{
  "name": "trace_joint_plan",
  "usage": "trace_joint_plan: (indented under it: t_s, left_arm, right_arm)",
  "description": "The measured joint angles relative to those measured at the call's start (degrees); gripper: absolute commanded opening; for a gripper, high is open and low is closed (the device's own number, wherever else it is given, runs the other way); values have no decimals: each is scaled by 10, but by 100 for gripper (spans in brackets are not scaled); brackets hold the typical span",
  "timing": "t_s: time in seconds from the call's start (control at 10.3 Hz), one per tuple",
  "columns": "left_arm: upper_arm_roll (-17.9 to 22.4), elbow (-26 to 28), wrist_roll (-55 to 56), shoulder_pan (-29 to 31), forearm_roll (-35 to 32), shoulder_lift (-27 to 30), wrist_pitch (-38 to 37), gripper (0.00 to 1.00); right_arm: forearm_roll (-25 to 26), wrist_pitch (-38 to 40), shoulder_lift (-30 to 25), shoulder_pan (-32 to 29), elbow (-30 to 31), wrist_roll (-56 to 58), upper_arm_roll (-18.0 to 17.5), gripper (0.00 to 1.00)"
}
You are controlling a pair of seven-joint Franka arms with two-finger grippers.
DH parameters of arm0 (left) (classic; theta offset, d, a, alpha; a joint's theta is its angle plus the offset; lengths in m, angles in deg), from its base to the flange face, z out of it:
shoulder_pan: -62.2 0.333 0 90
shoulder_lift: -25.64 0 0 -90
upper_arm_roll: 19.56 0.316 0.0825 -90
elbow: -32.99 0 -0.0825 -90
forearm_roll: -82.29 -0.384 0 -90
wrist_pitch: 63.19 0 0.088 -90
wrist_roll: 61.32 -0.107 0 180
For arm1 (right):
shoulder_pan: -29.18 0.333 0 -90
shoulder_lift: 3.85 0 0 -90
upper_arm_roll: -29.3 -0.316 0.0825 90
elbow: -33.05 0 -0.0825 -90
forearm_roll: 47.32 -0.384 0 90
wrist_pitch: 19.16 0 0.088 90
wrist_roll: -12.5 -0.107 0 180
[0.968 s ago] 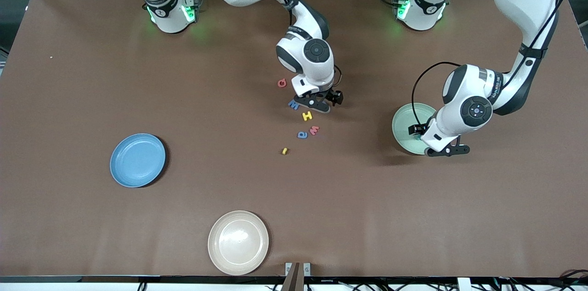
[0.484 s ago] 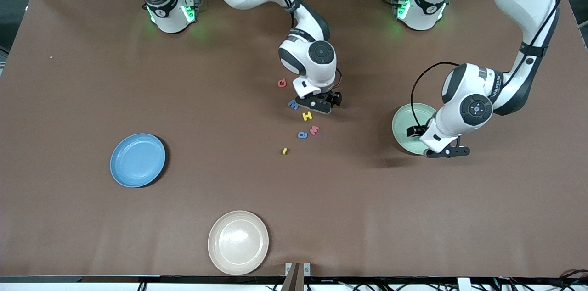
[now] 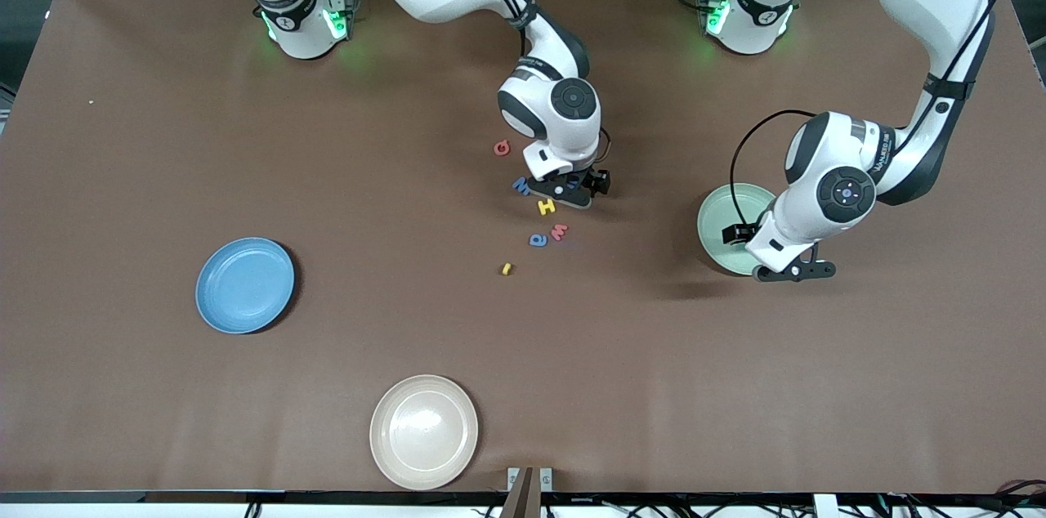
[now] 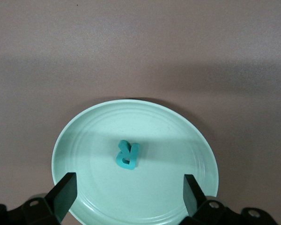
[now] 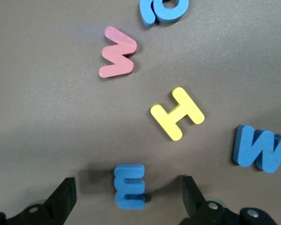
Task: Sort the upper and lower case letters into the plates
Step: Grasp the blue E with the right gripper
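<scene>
Two grippers stand wide open. Right gripper (image 5: 126, 199) straddles the blue E (image 5: 129, 185) on the table (image 3: 163, 134), beside the yellow H (image 5: 177, 113). Left gripper (image 4: 126, 199) hovers over the mint plate (image 4: 84, 140) holding a teal R (image 4: 128, 154).

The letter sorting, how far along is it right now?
Done: a teal R lies in the mint plate under the open left gripper. In hand: the open right gripper is over a blue E, not yet gripping. Left: the loose letters on the table; the blue plate holds nothing.
</scene>
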Motion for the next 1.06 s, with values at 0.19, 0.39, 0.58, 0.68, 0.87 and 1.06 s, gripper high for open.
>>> trace_joint_plan:
  t_s: [0.19,0.39,0.58,0.68,0.87,1.06]
  left_arm:
    - [0,0,0,0,0,0,0,100]
    - [0,0,0,0,0,0,-1,100]
    - [0,0,0,-1,0,0,-1,100]
    - [0,0,0,-1,0,0,-1,100]
    - [-3,0,1,-8,0,0,-1,100]
    - [-6,-2,20,-28,0,0,-1,100]
  right_arm:
    - [4,1,2,0,-2,0,0,0]
    - [21,2,2,2,-9,-2,0,0]
    - [27,3,1,4,-13,-3,0,0]
    - [29,4,1,5,-15,1,0,0]
    - [31,2,1,6,-15,12,0,0]
    - [31,2,-3,2,-21,19,4,0]
